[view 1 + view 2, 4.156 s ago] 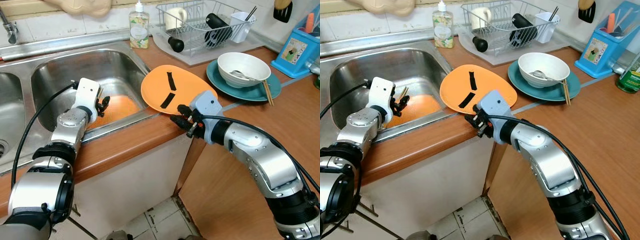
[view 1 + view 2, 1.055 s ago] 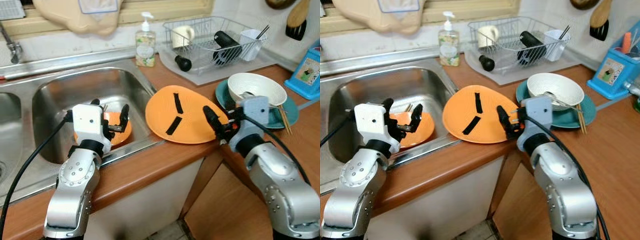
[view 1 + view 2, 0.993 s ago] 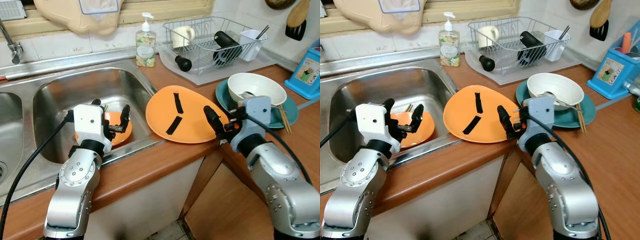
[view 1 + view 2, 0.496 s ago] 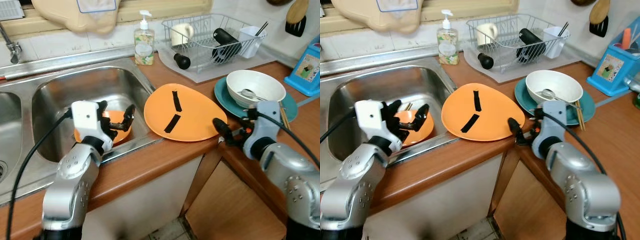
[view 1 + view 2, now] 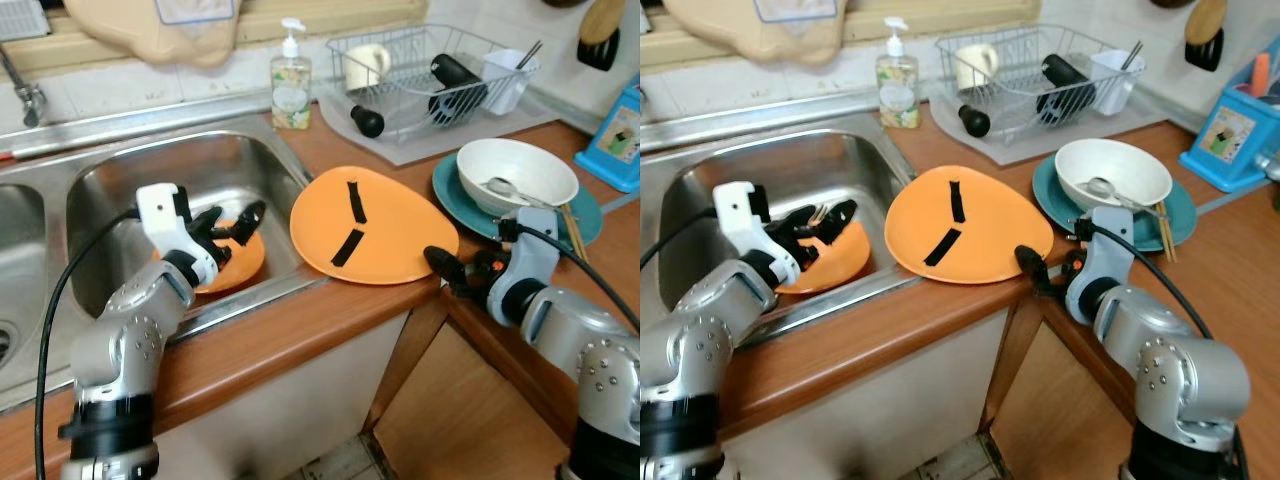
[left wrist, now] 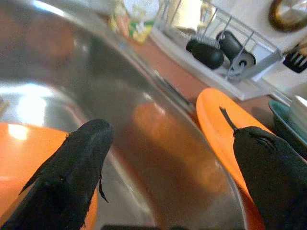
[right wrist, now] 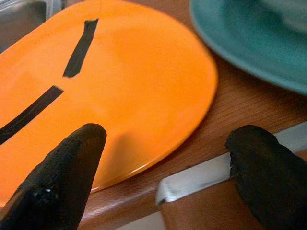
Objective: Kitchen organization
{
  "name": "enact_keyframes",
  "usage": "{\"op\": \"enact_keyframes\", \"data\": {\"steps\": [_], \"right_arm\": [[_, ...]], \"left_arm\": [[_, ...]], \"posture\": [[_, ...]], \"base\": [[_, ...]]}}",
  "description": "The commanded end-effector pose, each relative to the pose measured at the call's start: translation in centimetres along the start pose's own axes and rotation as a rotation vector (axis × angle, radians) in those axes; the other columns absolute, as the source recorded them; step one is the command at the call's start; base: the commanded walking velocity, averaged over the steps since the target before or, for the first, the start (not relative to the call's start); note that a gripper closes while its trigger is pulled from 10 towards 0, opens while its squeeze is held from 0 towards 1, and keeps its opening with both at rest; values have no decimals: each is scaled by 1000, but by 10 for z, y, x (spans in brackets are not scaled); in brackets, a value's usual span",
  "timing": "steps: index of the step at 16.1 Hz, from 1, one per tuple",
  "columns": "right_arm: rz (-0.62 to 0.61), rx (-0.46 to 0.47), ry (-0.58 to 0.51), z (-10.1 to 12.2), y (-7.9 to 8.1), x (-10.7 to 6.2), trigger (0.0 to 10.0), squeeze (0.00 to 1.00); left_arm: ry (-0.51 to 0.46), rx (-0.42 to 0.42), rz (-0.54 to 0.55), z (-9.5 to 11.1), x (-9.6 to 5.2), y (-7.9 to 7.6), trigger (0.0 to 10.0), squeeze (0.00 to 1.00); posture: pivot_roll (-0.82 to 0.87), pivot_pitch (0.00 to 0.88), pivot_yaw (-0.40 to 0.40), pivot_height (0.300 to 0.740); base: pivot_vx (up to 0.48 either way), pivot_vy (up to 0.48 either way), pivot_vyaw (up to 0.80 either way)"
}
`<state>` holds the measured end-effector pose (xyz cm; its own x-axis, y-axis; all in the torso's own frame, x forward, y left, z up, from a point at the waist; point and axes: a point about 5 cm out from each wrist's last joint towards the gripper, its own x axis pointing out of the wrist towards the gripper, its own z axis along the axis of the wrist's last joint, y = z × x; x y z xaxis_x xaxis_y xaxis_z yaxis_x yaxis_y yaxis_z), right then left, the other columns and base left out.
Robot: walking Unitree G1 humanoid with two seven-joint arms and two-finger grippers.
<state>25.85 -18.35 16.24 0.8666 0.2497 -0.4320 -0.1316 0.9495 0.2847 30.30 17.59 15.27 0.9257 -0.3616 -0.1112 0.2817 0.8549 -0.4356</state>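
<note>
A stainless sink (image 5: pixel 120 180) holds a small orange plate (image 5: pixel 232 262), over which the left end effector (image 5: pixel 232 221), fingers spread, has reached further than half a second ago. The large orange plate (image 5: pixel 375 225) stays on the wooden tabletop (image 5: pixel 300 325). The right end effector (image 5: pixel 446 268), released, remains at its near rim.

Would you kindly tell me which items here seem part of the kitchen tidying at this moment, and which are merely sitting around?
In play:
large orange plate by the sink edge
small orange plate in the sink
left hand, open above it
right hand, open at the large plate's rim

Lying about:
soap bottle
dish rack
white bowl on teal plate
</note>
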Motion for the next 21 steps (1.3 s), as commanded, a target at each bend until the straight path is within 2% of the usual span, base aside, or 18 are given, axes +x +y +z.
{"op": "enact_keyframes", "data": {"steps": [1, 3, 6, 8, 9, 10, 14, 15, 19, 21], "right_arm": [[20, 17, -6, 4, 1, 3, 10000, 0], [52, 41, -2, 4, 4, 10, 10000, 0], [82, 61, -4, 5, 7, 18, 10000, 0], [78, 60, 0, 6, 8, 24, 10000, 0], [88, 57, -1, 6, 9, 27, 10000, 0], [115, 49, -4, 7, 14, 30, 10000, 0], [155, 32, -15, 10, 21, 33, 10000, 0], [164, 29, -19, 10, 23, 33, 10000, 0], [198, 22, -48, 15, 31, 38, 10000, 0], [215, 17, -62, 18, 35, 39, 10000, 0]], "left_arm": [[18, -42, -23, 1, 4, 1, 10000, 0], [55, -116, -24, -5, 12, 8, 10000, 0], [82, -241, -95, -10, 21, 6, 10000, 0], [105, -210, -137, -14, 28, 1, 10000, 0], [108, -233, -165, -15, 33, -2, 10000, 0], [104, -296, -215, -16, 40, -6, 10000, 0], [165, -299, -242, -30, 47, -10, 10000, 0], [158, -285, -250, -31, 48, -10, 10000, 0], [149, -327, -333, -34, 53, -18, 10000, 0], [110, -373, -377, -30, 54, -21, 3373, 0]], "posture": [[-180, 0, 19, 740], [-176, 0, 22, 740], [-171, 0, 24, 740], [-165, 0, 22, 740], [-160, 0, 22, 740], [-161, 0, 22, 740], [-162, 0, 20, 740], [-162, 0, 20, 740], [-163, 0, 21, 740], [-160, 0, 20, 740]], "base": [[0, 0, 0], [0, 0, 0], [0, 0, 0], [0, 0, 0], [0, 0, 0], [0, 0, 0], [0, 0, 0], [0, 0, 0], [0, 0, 0], [0, 0, 0]]}}
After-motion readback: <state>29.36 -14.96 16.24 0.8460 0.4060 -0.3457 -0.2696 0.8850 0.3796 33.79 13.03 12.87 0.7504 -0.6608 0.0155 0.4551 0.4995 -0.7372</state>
